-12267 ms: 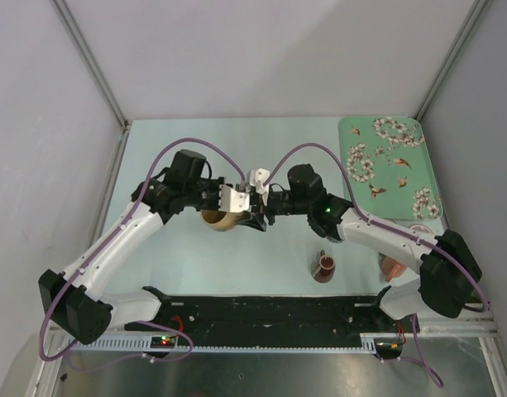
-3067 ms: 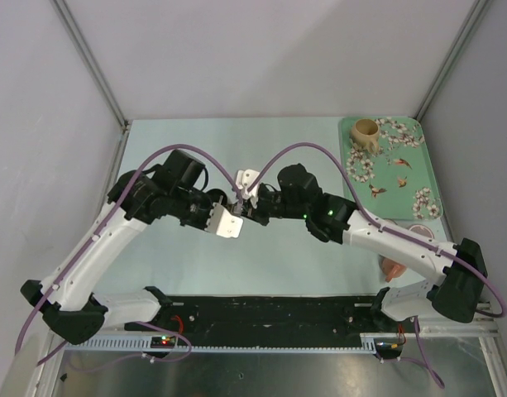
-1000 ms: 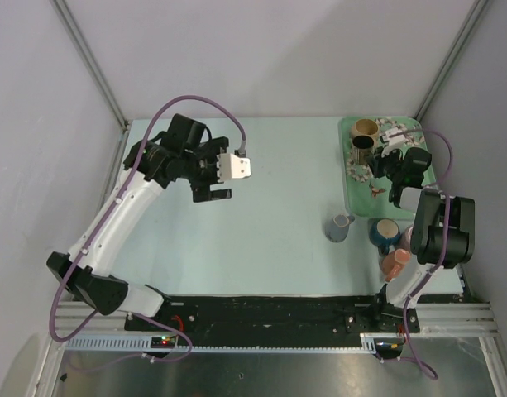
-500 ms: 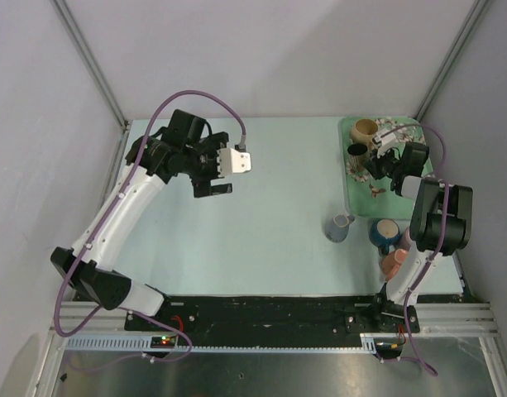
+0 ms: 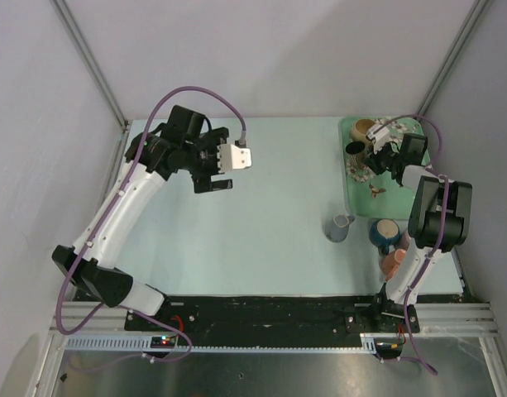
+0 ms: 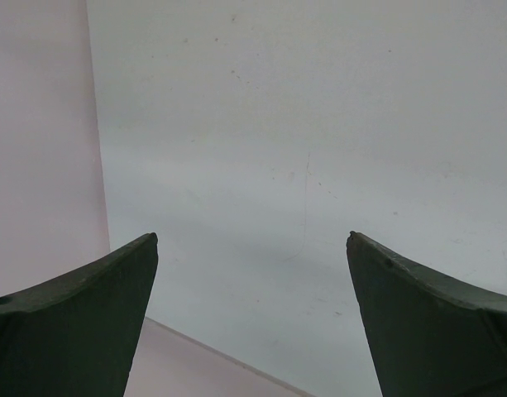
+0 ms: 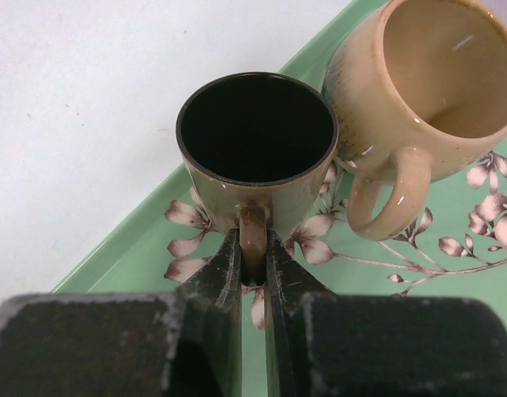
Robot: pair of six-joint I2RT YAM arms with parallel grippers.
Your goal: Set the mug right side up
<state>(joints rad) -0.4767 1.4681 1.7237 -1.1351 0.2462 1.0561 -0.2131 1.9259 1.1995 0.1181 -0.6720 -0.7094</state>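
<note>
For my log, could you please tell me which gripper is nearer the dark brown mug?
Right. The right gripper is shut on the handle of the dark brown mug; the left gripper hangs open far across the table.

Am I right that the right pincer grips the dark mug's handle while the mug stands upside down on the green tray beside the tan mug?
Not quite: the right wrist view shows the dark mug right side up, mouth open upward. The right pincer does grip its handle, on the green tray beside the tan mug.
</note>
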